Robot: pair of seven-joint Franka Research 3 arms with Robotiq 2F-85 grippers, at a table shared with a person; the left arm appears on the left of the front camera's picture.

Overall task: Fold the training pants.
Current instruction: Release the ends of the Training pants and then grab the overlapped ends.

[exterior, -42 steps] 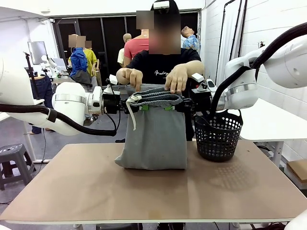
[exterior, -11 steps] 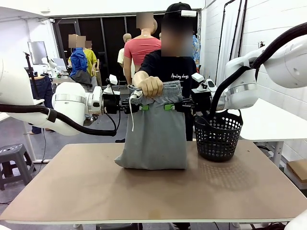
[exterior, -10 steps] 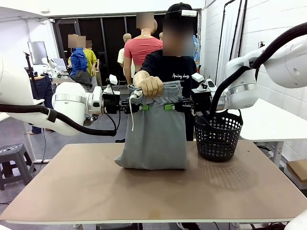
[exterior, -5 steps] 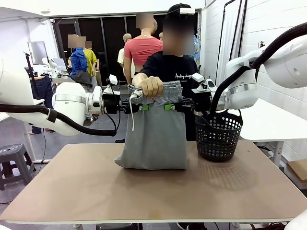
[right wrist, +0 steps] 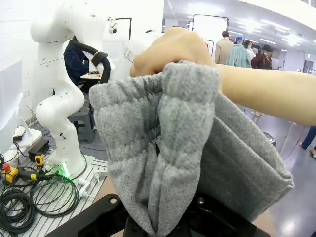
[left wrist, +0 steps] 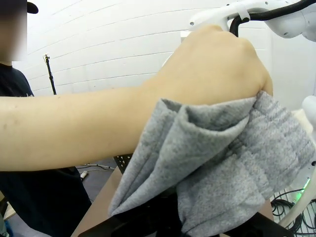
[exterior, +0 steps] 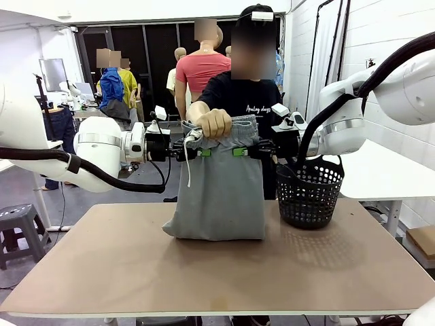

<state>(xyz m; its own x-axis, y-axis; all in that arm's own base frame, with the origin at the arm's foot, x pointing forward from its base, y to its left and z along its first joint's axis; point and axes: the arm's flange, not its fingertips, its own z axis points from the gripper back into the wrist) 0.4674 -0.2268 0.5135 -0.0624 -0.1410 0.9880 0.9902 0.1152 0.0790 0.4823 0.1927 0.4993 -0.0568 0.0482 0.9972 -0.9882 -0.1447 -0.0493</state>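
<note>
The light grey training pants (exterior: 221, 187) hang folded above the table, their lower fold resting on the tabletop (exterior: 204, 272). My left gripper (exterior: 198, 151) is shut on the left side of the waistband and my right gripper (exterior: 241, 151) is shut on the right side. A person's hand (exterior: 213, 122) grips the gathered waistband from above, close to my left gripper. A white drawstring (exterior: 186, 166) dangles down the left side. In the left wrist view the hand (left wrist: 207, 74) clutches the grey cloth (left wrist: 222, 168) right above my fingers. In the right wrist view the cloth (right wrist: 187, 148) covers my fingers, with the hand (right wrist: 168, 49) on top.
A black mesh basket (exterior: 309, 193) stands on the table just right of the pants, under my right arm. The person stands at the far edge behind the pants. The brown tabletop in front of the pants is bare.
The waistband, earlier draped forward over both grippers with two hands on it, now stands up, held by one hand. Over the last second nothing has visibly moved apart from the person shifting slightly.
</note>
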